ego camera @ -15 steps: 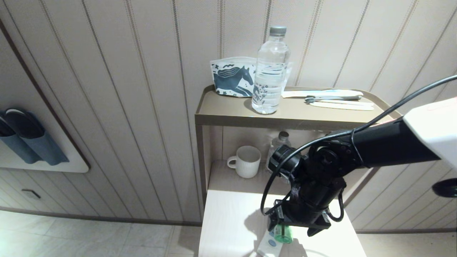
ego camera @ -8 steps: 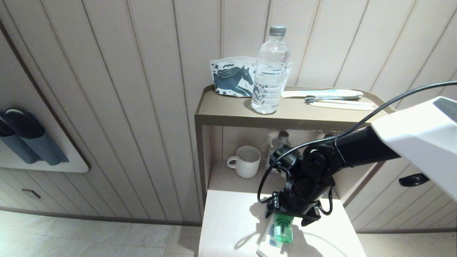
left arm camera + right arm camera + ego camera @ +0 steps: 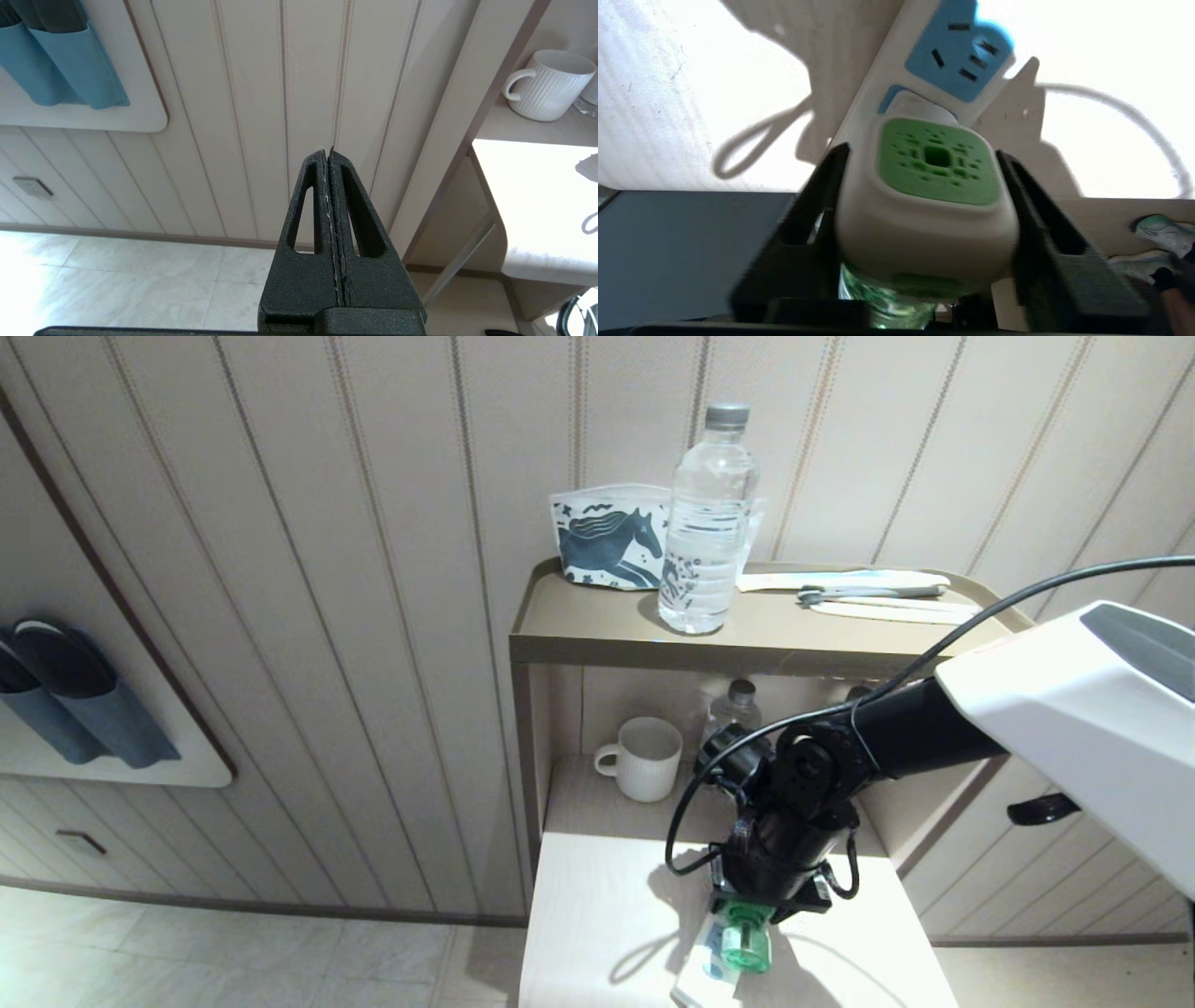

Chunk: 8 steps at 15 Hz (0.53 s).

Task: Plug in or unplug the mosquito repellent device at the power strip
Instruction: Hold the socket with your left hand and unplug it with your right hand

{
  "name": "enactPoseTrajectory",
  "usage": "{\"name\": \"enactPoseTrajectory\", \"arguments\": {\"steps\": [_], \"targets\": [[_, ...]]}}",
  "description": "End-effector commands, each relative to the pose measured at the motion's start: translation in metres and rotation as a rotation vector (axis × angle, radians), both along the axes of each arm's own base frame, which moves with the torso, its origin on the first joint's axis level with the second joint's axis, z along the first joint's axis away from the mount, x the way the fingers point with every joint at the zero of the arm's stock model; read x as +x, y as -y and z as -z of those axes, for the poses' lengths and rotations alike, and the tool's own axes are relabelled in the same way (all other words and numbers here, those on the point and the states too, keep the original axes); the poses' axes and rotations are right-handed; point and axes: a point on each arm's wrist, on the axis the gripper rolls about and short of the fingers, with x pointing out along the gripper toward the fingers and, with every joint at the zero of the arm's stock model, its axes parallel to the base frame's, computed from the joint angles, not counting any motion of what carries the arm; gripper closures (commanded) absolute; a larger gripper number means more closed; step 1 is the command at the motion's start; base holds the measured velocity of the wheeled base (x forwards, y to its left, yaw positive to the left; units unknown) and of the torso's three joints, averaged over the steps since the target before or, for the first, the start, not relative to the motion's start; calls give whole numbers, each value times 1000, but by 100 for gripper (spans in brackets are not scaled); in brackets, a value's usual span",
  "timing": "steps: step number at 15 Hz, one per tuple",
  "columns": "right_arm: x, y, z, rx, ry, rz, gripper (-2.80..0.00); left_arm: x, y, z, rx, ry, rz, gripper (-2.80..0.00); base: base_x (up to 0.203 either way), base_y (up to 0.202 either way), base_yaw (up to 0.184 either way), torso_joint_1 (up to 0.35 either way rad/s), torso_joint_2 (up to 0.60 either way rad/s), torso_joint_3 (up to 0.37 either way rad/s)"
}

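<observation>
The mosquito repellent device (image 3: 745,943), with its white and green top (image 3: 936,186) and translucent green bottle, is plugged into the white power strip (image 3: 695,980) near the pale table's front edge. The right wrist view shows a free pale blue socket face on the power strip (image 3: 957,56) beyond the device. My right gripper (image 3: 761,910) reaches down from the right. Its black fingers (image 3: 826,186) press both sides of the device's white body, so the right gripper (image 3: 920,153) is shut on it. My left gripper (image 3: 327,151) hangs shut beside the table, holding nothing.
A white mug (image 3: 644,758) and a small bottle (image 3: 733,709) stand on the lower shelf behind my right arm. On the upper shelf (image 3: 597,635) are a tall water bottle (image 3: 707,523) and a horse-print pouch (image 3: 607,537). The shadow of my right arm's cable curves across the table.
My right wrist has drawn back toward the shelf, so more of the green device shows below it. Its fingers have closed in onto the device's sides. The left arm has not moved.
</observation>
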Motion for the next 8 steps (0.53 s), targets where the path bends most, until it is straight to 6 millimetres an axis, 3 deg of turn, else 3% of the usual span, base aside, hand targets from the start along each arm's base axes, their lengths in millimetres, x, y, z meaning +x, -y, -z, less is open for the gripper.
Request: {"name": "enactPoseTrajectory", "arguments": {"steps": [1,5,6,8], "targets": [[-2,-1,-1,-1,-1,-2,0,0,0,0,0,0,0,0,0,0,0,0,0,0],[-1,-1,1,-4,-5,0,0,0,0,-1,7,-10,-9,0,0,0,0,0,0,0],[-1,-1,1,-7,-5,0,0,0,0,-9,8,-12,-11,0,0,0,0,0,0,0],[-3,0,0,-4,-8,1,0,2,0,-60,-37,21,-20,0,0,0,0,0,0,0]]}}
